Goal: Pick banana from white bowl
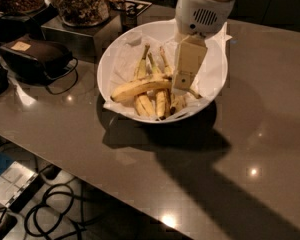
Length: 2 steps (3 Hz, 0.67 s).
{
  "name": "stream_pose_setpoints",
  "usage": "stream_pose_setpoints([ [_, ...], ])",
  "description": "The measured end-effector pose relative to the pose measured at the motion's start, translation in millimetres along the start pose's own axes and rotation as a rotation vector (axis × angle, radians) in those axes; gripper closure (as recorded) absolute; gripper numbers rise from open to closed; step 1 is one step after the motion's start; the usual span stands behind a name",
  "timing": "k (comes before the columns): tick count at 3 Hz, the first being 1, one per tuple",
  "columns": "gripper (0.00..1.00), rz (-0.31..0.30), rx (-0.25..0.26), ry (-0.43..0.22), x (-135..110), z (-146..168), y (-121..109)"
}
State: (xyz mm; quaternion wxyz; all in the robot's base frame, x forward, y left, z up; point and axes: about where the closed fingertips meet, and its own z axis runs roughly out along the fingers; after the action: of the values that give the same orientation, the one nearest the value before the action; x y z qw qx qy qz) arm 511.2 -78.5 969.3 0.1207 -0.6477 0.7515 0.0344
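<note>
The white bowl [121, 54] stands on the table, lined with white napkins. The banana [138, 88], long, yellow and curved, lies crosswise on top of several thinner bananas [162, 103]. My gripper [182, 86] hangs over the bowl's middle right, its cream finger reaching down to the banana's right end. Part of the banana near its right tip is hidden behind the finger.
Glass jars of snacks [81, 2] stand on a metal box [79, 36] at the back left. A black device with a cable [34, 58] lies left of the bowl. The table's front edge runs diagonally, with cables on the floor [55, 209] below.
</note>
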Motion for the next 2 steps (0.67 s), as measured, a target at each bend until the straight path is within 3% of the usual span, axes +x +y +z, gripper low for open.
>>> stream_pose_setpoints([
  [1, 0.23, 0.007, -0.018, 0.008, -7.3, 11.5, -7.7],
  [2, 0.23, 0.009, -0.031, 0.011, -12.7, 19.1, -13.9],
])
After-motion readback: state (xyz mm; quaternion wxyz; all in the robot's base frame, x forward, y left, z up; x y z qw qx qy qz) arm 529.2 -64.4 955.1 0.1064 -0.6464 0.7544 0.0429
